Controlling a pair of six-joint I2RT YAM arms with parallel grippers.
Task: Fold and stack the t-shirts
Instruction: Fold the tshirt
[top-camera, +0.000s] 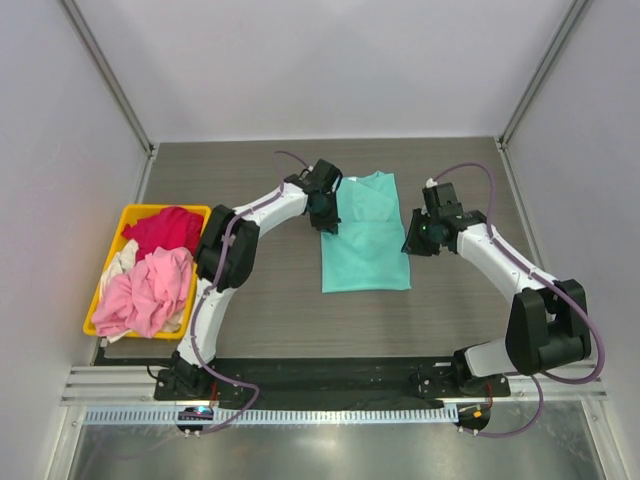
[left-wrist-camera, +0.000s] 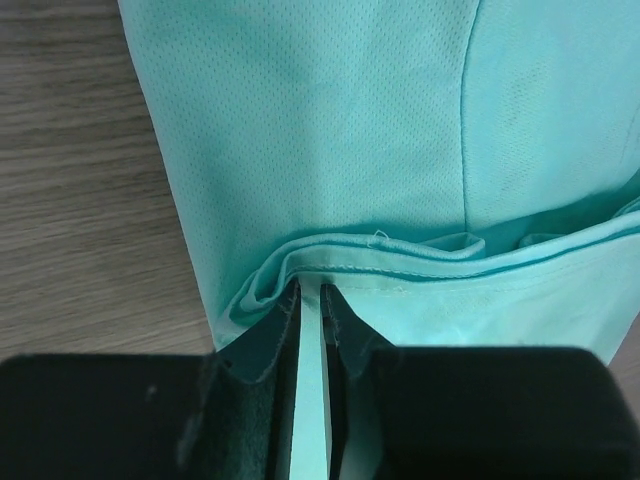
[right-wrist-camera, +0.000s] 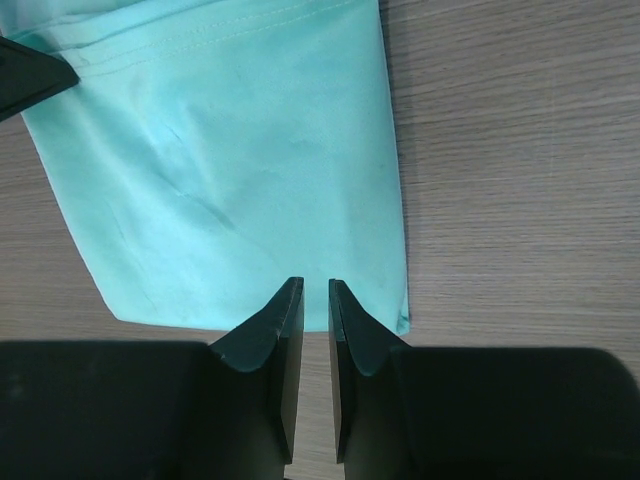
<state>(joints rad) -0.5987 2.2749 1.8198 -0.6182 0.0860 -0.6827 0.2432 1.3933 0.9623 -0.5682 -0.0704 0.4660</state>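
Note:
The teal t-shirt (top-camera: 365, 245) lies flat in the middle of the table, folded into a long panel. My left gripper (top-camera: 325, 215) is at its left edge, shut on a doubled-over teal hem (left-wrist-camera: 400, 262); a strip of cloth runs between the fingers (left-wrist-camera: 345, 335). At the right edge, my right gripper (top-camera: 413, 242) hovers with its jaws a narrow slit apart. Teal cloth shows between its fingertips (right-wrist-camera: 285, 320), just inside the shirt's near edge (right-wrist-camera: 230, 200). The magenta-red (top-camera: 165, 228), light pink (top-camera: 150, 290) and whitish (top-camera: 120, 258) t-shirts lie crumpled in the bin.
A yellow plastic bin (top-camera: 128, 211) stands at the table's left side. Grey walls and frame posts close in the table on three sides. Both arm bases sit on the rail at the near edge.

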